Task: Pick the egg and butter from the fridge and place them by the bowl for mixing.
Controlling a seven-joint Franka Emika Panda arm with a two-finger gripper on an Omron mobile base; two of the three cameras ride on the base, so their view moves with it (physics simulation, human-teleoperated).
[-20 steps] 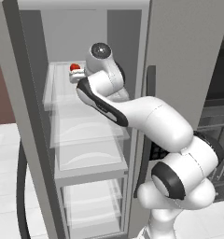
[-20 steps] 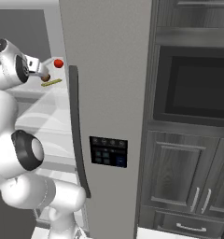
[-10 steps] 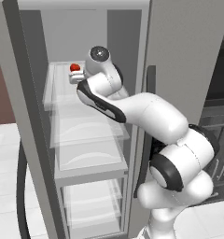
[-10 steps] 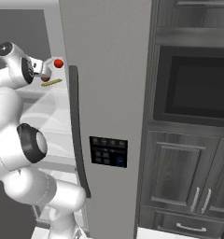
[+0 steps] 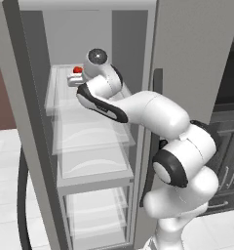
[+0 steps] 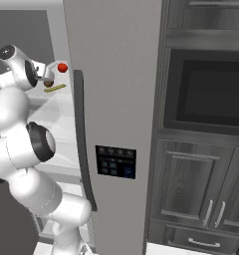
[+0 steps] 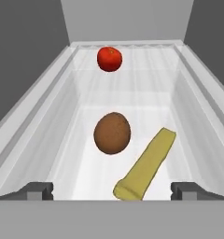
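Note:
The fridge (image 5: 36, 146) stands open, and my gripper (image 7: 112, 191) reaches onto its upper translucent shelf. On that shelf the brown egg (image 7: 112, 133) lies just ahead of the open fingers, centred between them. The yellowish butter (image 7: 145, 164) stick lies slantwise to the egg's right, its near end close to the right fingertip (image 7: 187, 189). Nothing is held. From the side, the gripper (image 6: 45, 79) sits just above the egg. The left base view has the gripper (image 5: 72, 81) well behind the shelf's front edge. The bowl is out of view.
A red ball (image 7: 109, 59) sits at the back of the same shelf, beyond the egg. Shelf walls close in on both sides. The fridge door (image 6: 116, 99) with its dark handle and button panel stands right of the arm, with dark cabinets (image 6: 201, 199) beyond.
The hand has edged a little further in over the shelf and the arm's elbow has swung. The jaws stay open. Egg, butter and red ball have not moved.

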